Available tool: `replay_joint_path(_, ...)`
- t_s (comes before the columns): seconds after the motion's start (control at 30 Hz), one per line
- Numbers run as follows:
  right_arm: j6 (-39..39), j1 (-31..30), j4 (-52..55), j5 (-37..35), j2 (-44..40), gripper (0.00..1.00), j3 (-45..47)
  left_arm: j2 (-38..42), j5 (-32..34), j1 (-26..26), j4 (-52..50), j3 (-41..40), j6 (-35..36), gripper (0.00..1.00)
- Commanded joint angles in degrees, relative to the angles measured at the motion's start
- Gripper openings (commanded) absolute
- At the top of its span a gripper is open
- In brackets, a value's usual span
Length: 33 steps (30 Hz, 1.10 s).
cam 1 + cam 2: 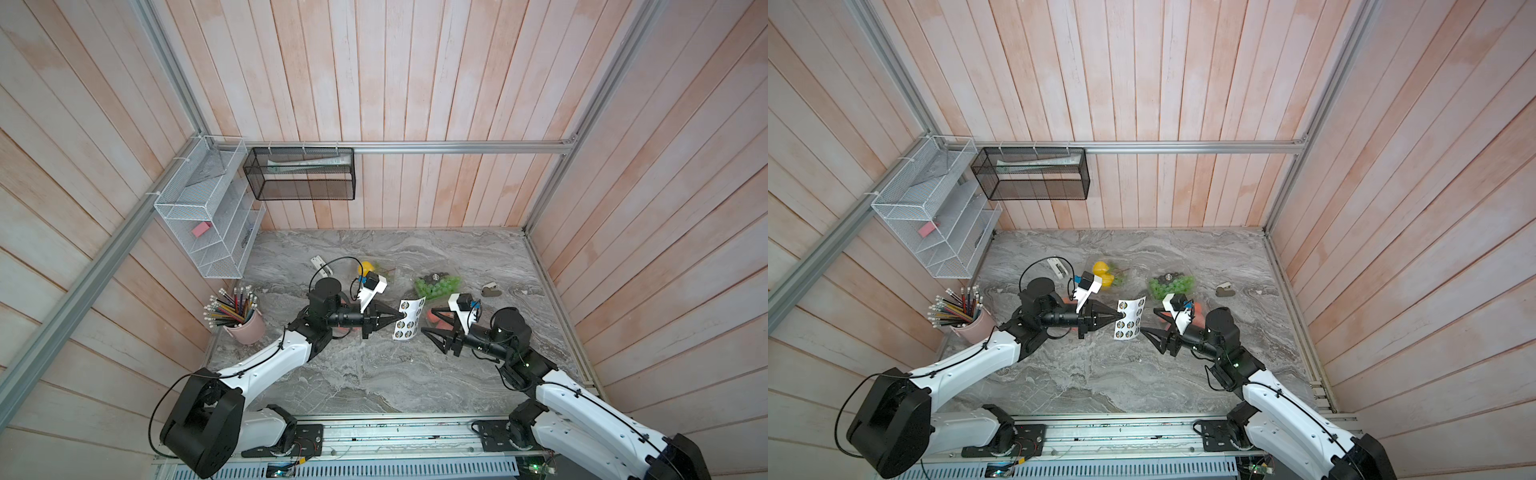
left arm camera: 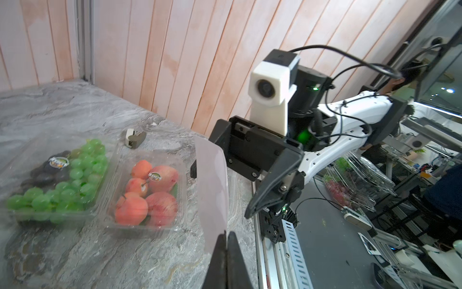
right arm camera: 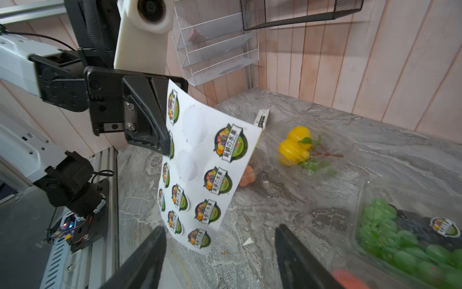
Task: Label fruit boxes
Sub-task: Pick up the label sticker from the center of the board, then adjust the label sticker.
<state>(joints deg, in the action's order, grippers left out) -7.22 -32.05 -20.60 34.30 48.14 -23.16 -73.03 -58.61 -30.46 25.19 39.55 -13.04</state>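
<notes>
Clear plastic clamshell box of green and dark grapes (image 2: 57, 180), round label on lid, on grey marble tabletop (image 2: 75, 250). Just beside it, clear clamshell box of red-orange peaches (image 2: 147, 192), likewise labelled. Clear clamshell box of yellow fruit (image 3: 297, 150) farther back on same surface. Left gripper (image 1: 402, 319) pressed together on edge of white sheet of round fruit stickers (image 3: 212, 160); sheet raised above table, some circles blank. Right gripper (image 1: 433, 341) spread wide, holding nothing, near sheet.
</notes>
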Motion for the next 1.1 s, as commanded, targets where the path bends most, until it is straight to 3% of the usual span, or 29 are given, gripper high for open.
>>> replay_joint_path(0.0,0.7,2.1,-3.7,13.3,1.4,0.71,-1.6,1.4,-4.3,-0.1,4.4,-1.0,0.7,0.00)
replay_joint_path(0.23,1.8,2.9,-4.8,22.3,6.4,0.67,-4.6,1.2,-6.6,-0.3,7.4,-1.6,0.7,0.00)
replay_joint_path(0.47,3.1,2.9,-3.1,24.2,9.2,0.63,-7.5,1.4,-7.0,-0.4,7.4,-2.0,1.3,0.00)
replay_joint_path(0.57,3.8,3.0,-1.8,24.9,9.7,0.55,-8.1,1.4,-6.7,-0.3,7.2,-2.0,1.8,0.00)
replay_joint_path(0.7,4.3,2.9,-1.4,25.8,9.6,0.32,-8.0,1.3,-5.7,-0.4,7.2,-2.2,2.0,0.00)
replay_joint_path(0.9,4.6,3.0,-0.6,25.8,9.6,0.15,-7.6,1.2,-5.6,-0.4,7.5,-2.0,2.1,0.00)
replay_joint_path(0.97,4.8,3.2,-0.5,25.6,9.4,0.02,-7.6,1.1,-5.7,-0.4,7.6,-2.1,2.4,0.00)
replay_joint_path(1.07,5.5,3.5,-0.6,25.5,9.0,0.00,-7.9,1.0,-5.8,-0.4,6.8,-2.3,3.6,0.19)
